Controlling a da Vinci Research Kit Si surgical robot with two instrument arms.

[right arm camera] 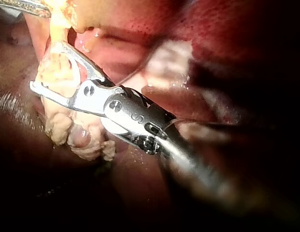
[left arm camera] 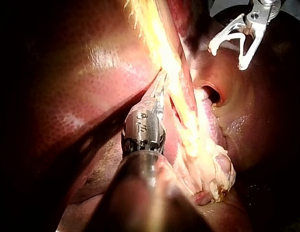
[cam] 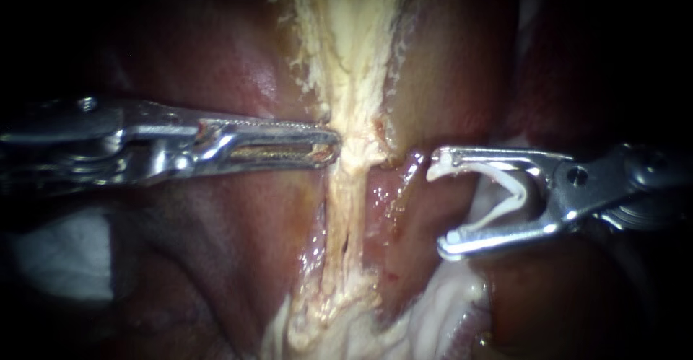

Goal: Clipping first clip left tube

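My left instrument grips the pale tissue strand in closed jaws, while my right instrument, jaws wide, holds a white clip just beside it.

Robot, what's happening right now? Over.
Left instrument tip at pale tube. Right instrument jaws hold white clip, beside tube, not around it. Nothing blocking.

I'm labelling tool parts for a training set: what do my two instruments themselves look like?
Both are bare silver metal with dark grey wrist joints. My left instrument ends in a long, slim, ridged tip with a slot along it. My right instrument has two shorter, hooked jaws on a riveted hinge.
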